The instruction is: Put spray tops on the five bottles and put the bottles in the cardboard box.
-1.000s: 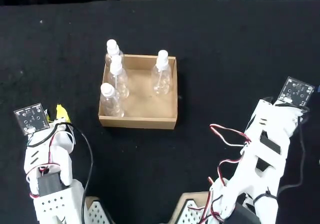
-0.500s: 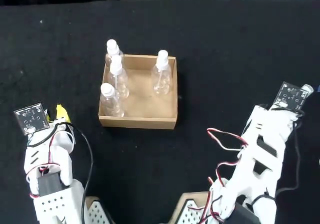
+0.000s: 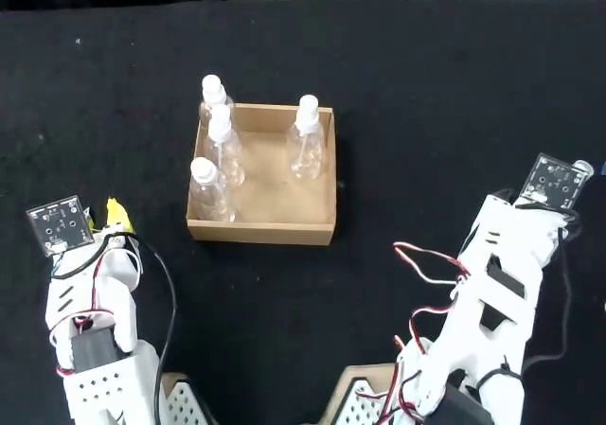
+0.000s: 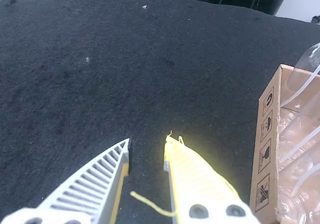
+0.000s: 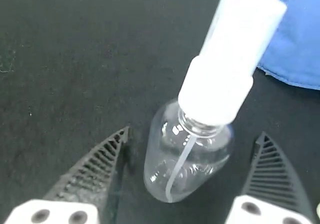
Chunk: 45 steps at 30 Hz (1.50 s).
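The right hand [image 5: 194,132] is open, its two dark fingers spread on either side of the fifth bottle [image 5: 186,170] without touching it. That bottle stands on the bench [image 3: 426,75] with its spray top [image 5: 231,54] already fitted and a blue object [image 5: 300,44] just beside it. Over the last second the right arm [image 3: 497,292] swung a little toward the middle of the bench, then eased back slightly. The white top was hidden under the wrist a second ago and now peeks out just past it in the high view. So the hand has lined up on the bottle but has not closed, and I judge the grasp to be the step in hand. Well apart, the cardboard box [image 3: 263,230] holds four bottles [image 3: 308,146], each capped, none shifted. The left hand [image 4: 146,145] sits near the box's left side, unmoved, its fingers slightly parted with nothing between them. This looks like the last bottle to carry over
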Available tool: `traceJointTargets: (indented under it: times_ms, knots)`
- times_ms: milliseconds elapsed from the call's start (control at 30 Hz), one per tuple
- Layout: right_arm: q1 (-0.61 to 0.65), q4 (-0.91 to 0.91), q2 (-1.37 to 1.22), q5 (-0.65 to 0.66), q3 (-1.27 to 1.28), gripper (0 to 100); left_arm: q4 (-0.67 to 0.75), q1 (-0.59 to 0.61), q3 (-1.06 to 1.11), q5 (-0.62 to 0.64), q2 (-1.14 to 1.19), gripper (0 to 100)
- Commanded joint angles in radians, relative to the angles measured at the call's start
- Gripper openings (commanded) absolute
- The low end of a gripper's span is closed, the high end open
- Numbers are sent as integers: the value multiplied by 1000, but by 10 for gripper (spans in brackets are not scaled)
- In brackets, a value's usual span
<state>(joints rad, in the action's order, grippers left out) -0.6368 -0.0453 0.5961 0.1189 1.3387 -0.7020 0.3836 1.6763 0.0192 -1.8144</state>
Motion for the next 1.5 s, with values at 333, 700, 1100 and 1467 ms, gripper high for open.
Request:
traceJointTargets:
  times_ms: [333, 700, 1100, 1467]
  knots:
    - [-8, -37, -12, 38, -36, 335, -6, 10, 22, 3, -11, 107]
    - [-14, -38, -12, 37, -44, 153, -8, 10, 22, 3, -11, 107]
    - [-14, -21, 1, -5, -44, 89, -8, 10, 22, 3, -11, 107]
    - [146, 614, 395, -63, -174, 89, -6, 10, 22, 3, -11, 107]
